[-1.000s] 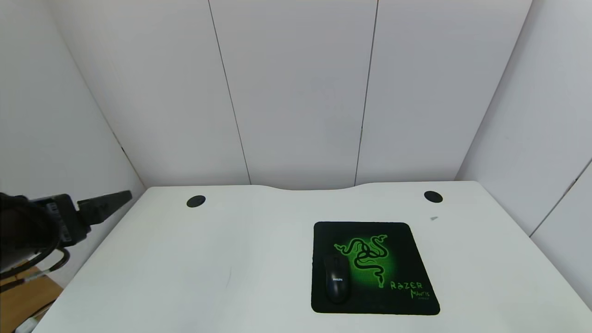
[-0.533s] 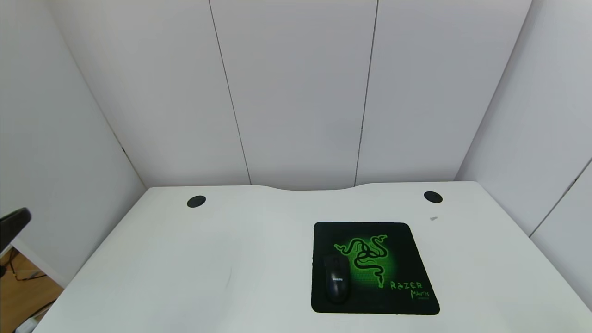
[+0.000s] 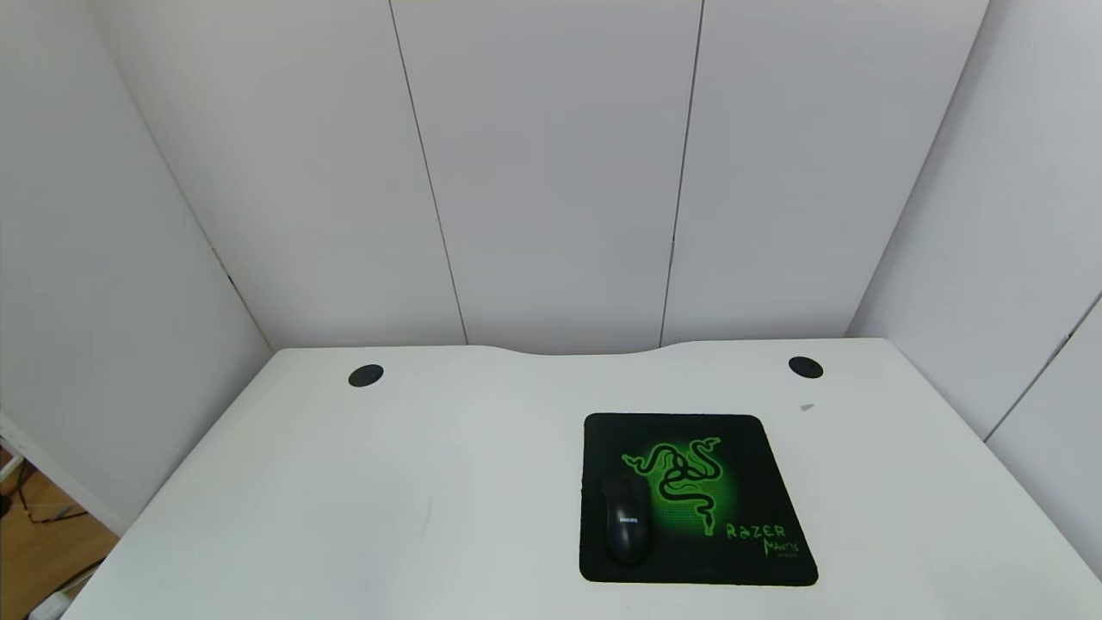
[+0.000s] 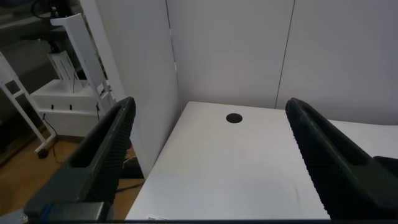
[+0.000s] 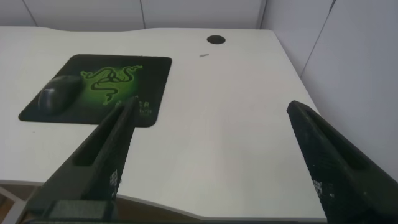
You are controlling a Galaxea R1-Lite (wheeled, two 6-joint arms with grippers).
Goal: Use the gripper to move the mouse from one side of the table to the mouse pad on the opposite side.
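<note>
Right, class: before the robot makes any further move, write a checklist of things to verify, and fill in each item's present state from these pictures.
1. Mouse lies on the mouse pad: ok, it sits wholly on the pad's left part, beside the green logo.
2. Mouse pad lies flat on the table: ok.
3. Left tool lets go of everything: ok, fingers wide apart, nothing between them, held up off the table's left front.
4. Right tool holds nothing: ok, fingers wide apart, off the table's right front.
5. Both arms out of the head view: ok.
6. Mouse points straight along the pad: cannot tell exactly; it looks roughly aligned.
</note>
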